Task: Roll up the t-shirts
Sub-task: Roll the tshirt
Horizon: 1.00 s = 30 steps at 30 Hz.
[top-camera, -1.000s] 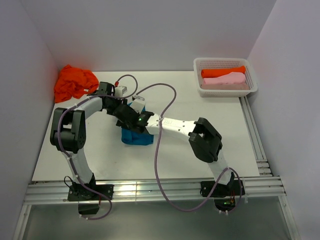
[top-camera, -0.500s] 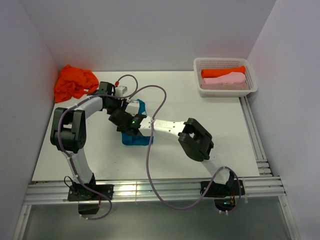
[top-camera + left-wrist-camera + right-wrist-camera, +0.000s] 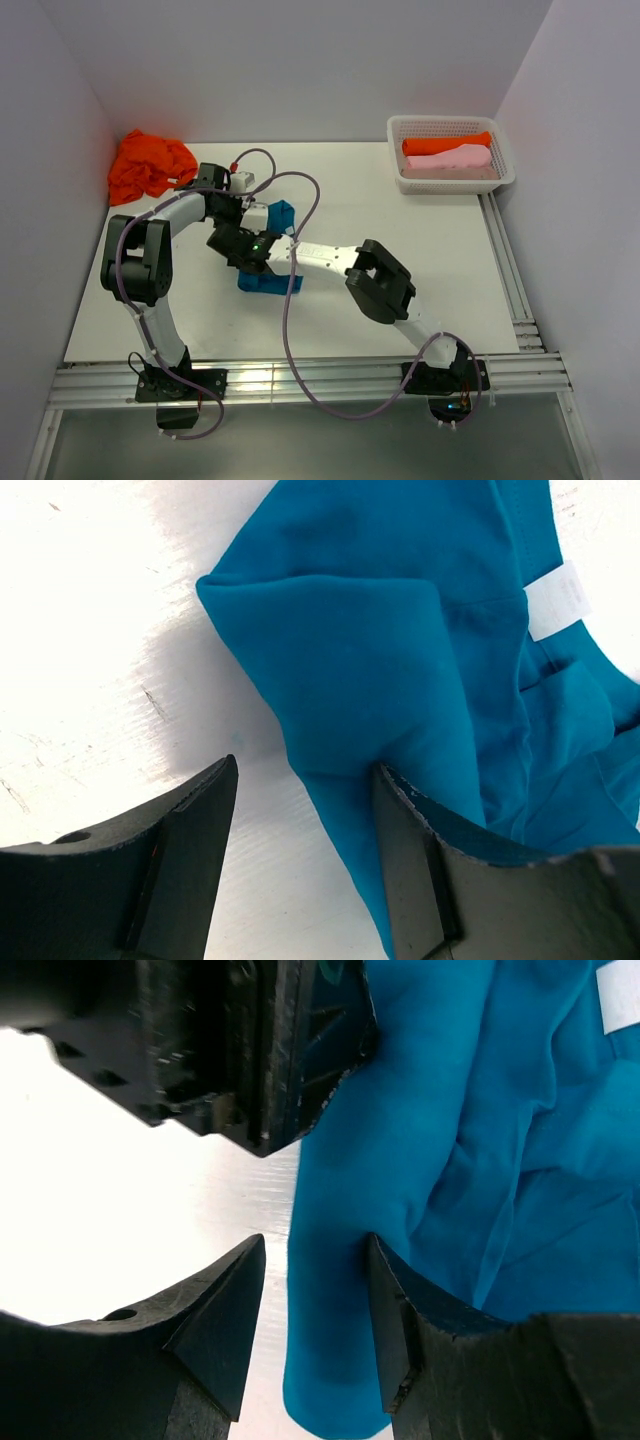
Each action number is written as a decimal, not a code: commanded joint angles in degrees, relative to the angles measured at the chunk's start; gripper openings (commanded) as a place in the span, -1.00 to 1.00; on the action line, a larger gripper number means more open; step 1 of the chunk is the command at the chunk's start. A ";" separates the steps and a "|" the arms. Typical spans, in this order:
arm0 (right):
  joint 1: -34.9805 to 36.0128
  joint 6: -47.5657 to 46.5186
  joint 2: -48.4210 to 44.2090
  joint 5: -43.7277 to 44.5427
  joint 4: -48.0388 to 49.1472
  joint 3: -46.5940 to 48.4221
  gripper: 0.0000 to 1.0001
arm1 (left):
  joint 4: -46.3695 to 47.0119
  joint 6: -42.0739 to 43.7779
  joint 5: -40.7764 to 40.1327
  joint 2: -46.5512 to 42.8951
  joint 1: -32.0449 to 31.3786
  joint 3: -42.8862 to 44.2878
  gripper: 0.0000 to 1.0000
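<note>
A teal-blue t-shirt (image 3: 270,282) lies bunched on the white table left of centre, under both wrists. My left gripper (image 3: 238,222) is open. In the left wrist view (image 3: 305,790) a folded edge of the teal shirt (image 3: 400,650) hangs between its jaws, against the right finger (image 3: 420,860). My right gripper (image 3: 228,248) is open too. In the right wrist view (image 3: 315,1300) a rolled fold of the shirt (image 3: 340,1260) sits between its jaws, and the left gripper's black body (image 3: 230,1050) is just ahead. A crumpled orange-red t-shirt (image 3: 150,165) lies at the far left.
A white mesh basket (image 3: 505,165) stands at the far right and holds a rolled orange-red shirt (image 3: 445,144) and a rolled pale pink shirt (image 3: 455,158). Walls close the left, back and right. A purple cable (image 3: 290,320) loops over the table.
My right arm has come down lower over the teal shirt, its wrist now close beside the left gripper. The teal bundle has shifted a little left. The left arm has barely moved.
</note>
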 commanded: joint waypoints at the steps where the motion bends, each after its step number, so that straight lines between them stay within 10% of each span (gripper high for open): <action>1: 0.15 0.50 2.45 2.76 -4.24 3.26 0.04 | -1.24 0.85 -1.26 0.81 -0.74 1.19 0.23; 22: 0.23 3.14 10.89 0.13 -18.14 11.08 0.10 | -10.99 0.76 7.26 4.66 -0.05 13.65 0.41; 30: -1.25 1.56 5.28 -9.60 -2.56 -1.72 -0.42 | -16.53 1.55 10.87 6.69 3.47 21.57 0.46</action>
